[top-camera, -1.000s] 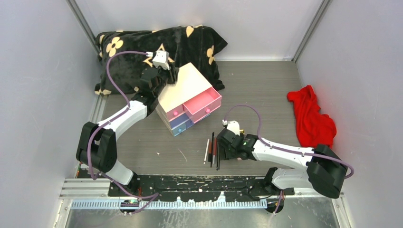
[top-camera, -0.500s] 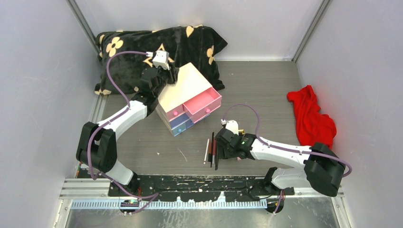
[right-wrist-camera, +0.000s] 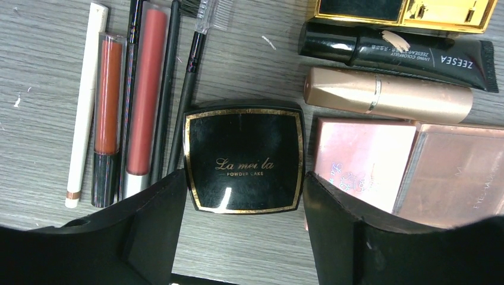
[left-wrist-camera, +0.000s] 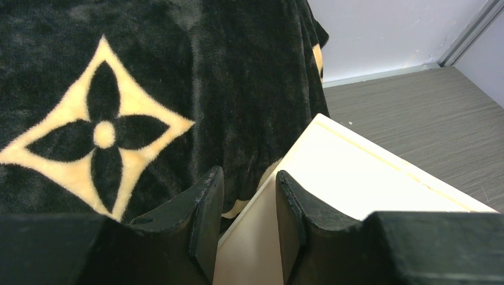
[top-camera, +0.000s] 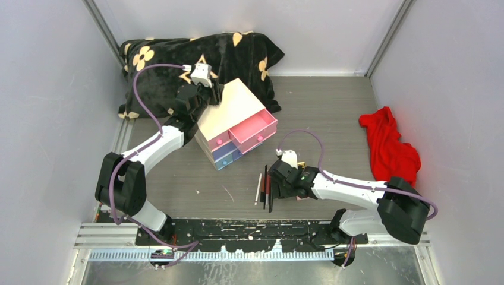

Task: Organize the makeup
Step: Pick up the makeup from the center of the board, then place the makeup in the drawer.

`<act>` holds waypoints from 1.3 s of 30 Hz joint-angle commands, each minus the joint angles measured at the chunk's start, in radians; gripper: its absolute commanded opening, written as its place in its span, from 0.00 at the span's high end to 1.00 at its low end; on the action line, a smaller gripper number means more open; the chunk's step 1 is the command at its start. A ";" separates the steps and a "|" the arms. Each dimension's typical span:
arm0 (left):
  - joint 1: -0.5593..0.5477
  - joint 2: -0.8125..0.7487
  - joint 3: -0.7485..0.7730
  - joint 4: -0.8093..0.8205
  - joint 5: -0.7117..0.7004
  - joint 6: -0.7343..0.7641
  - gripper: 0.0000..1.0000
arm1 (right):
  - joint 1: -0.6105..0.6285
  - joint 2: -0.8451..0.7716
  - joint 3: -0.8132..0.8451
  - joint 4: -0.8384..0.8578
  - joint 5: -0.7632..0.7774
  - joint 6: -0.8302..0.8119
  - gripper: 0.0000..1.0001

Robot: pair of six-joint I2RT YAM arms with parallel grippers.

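The grey table (top-camera: 333, 113) carries a black blanket (top-camera: 178, 59) with cream flowers heaped at 11 o'clock. Against the blanket's 5 o'clock edge stands the cream box (top-camera: 235, 110), its pink drawer (top-camera: 254, 127) pulled out toward 4 o'clock. A red cloth (top-camera: 389, 148) lies crumpled at 3 o'clock by the right wall.

The left gripper (left-wrist-camera: 248, 175) sits at the box's 10 o'clock corner, its fingers drawn narrow and part open at the box's upper edge, nothing held in the gap.

The makeup (top-camera: 267, 187) lies in a cluster on the table at 6 o'clock, well apart from the box. The right gripper (right-wrist-camera: 243, 178) is down over it, grasping the black-gold compact (right-wrist-camera: 243, 157), which lies flat with a pad against each side.

In the wrist view, two pink compacts (right-wrist-camera: 362, 166) lie just at the black one's 3 o'clock. Above them lie a gold tube (right-wrist-camera: 386, 95) and a black tube (right-wrist-camera: 404, 53), both crosswise, with a gold-edged case (right-wrist-camera: 404, 9) at 12 o'clock. At 9 o'clock lie a thin black brush (right-wrist-camera: 190, 83), two red-brown sticks (right-wrist-camera: 142, 95) and a white pencil (right-wrist-camera: 86, 101), side by side.
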 commanded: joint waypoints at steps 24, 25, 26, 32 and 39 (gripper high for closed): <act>0.001 0.105 -0.122 -0.396 0.001 -0.072 0.61 | 0.004 -0.231 0.137 -0.224 0.051 -0.022 0.99; 0.001 0.104 -0.123 -0.396 0.000 -0.072 0.61 | 0.003 -0.237 0.166 -0.249 0.057 -0.027 0.99; 0.001 0.103 -0.122 -0.396 -0.001 -0.072 0.61 | 0.003 -0.242 0.194 -0.272 0.069 -0.033 0.99; 0.001 0.112 -0.117 -0.397 0.004 -0.072 0.61 | 0.004 -0.223 0.403 -0.367 0.157 -0.098 0.99; 0.001 0.109 -0.118 -0.397 0.004 -0.072 0.61 | 0.004 -0.139 0.623 -0.364 0.190 -0.199 0.99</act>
